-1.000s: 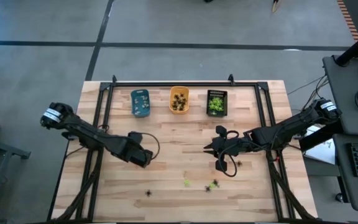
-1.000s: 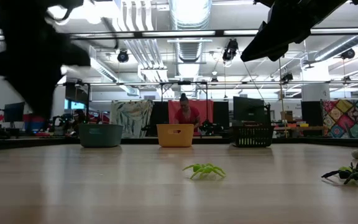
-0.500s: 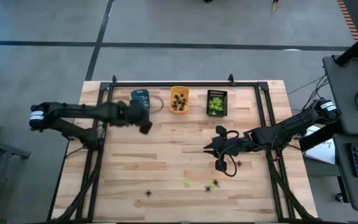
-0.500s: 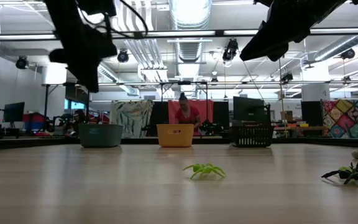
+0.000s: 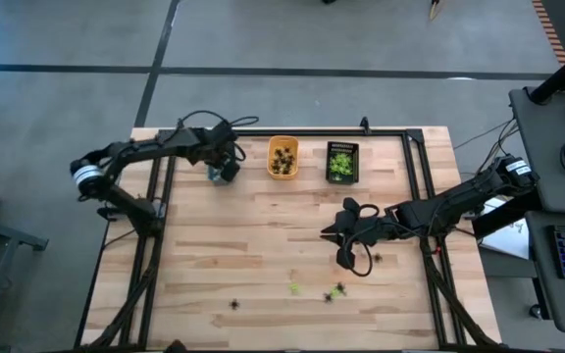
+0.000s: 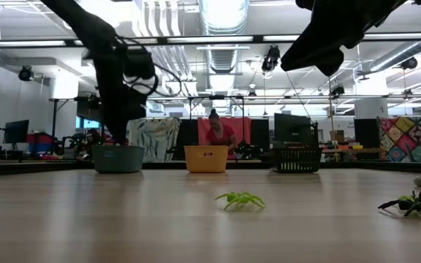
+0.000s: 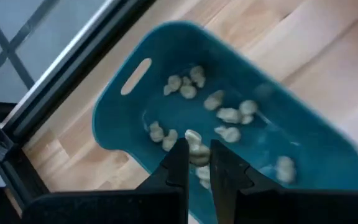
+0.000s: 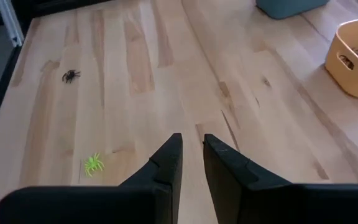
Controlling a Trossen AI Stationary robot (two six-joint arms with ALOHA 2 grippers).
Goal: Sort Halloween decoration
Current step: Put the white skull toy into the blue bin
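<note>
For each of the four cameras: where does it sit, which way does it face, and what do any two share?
High: overhead, straight down; both arms, three trays.
Low: table height, across the wood toward the room; green spider near.
Left wrist: above the blue tray of pale figures; left end effector shut on one.
Right wrist: over bare table; right end effector.
Shared: blue tray also in high view.

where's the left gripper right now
In the high view the left gripper hangs over the blue tray at the table's far left, beside the orange tray.

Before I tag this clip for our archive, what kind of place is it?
Probably a robotics lab or workshop: a wooden table in a metal frame, ceiling ducts overhead, and monitors on benches behind.
</note>
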